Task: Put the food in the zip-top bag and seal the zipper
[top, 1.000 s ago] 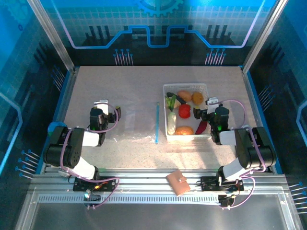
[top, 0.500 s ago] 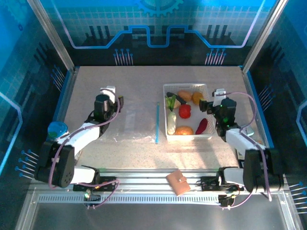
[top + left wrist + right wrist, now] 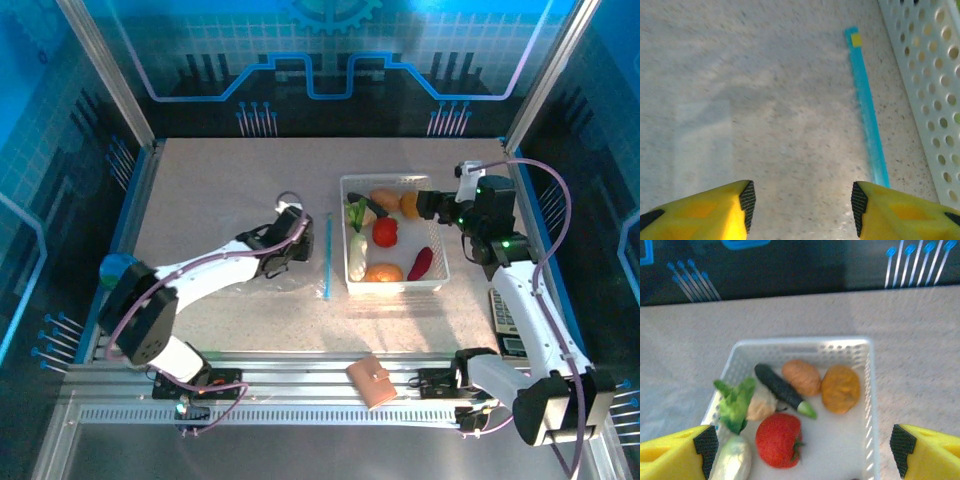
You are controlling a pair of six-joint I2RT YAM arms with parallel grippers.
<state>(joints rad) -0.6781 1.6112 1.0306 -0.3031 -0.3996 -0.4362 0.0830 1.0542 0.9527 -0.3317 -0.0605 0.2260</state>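
The food lies in a white perforated basket point(image 3: 395, 286): a red tomato point(image 3: 385, 232), a white piece point(image 3: 357, 256), orange pieces point(image 3: 384, 272), a green leafy piece point(image 3: 355, 212) and a dark red piece point(image 3: 420, 264). The clear zip-top bag point(image 3: 292, 283) lies flat to the left of the basket. Its blue zipper point(image 3: 327, 255) runs along the edge facing the basket. My left gripper point(image 3: 291, 241) hovers over the bag just left of the zipper point(image 3: 867, 125), open point(image 3: 802, 207) with nothing between its pads. My right gripper point(image 3: 430, 203) hangs wide open point(image 3: 802, 450) above the basket's far right part, to the right of the tomato point(image 3: 779, 439).
A brown wallet point(image 3: 371, 381) rests on the rails at the near edge. A calculator point(image 3: 505, 322) lies right of the basket, under my right arm. A blue object point(image 3: 118, 268) sits at the table's left edge. The basket wall point(image 3: 935, 75) stands close to the zipper's right.
My left arm swung from the table's left side rightward over the bag to the zipper, its jaws narrower than before. My right arm rose and moved back over the basket's far right.
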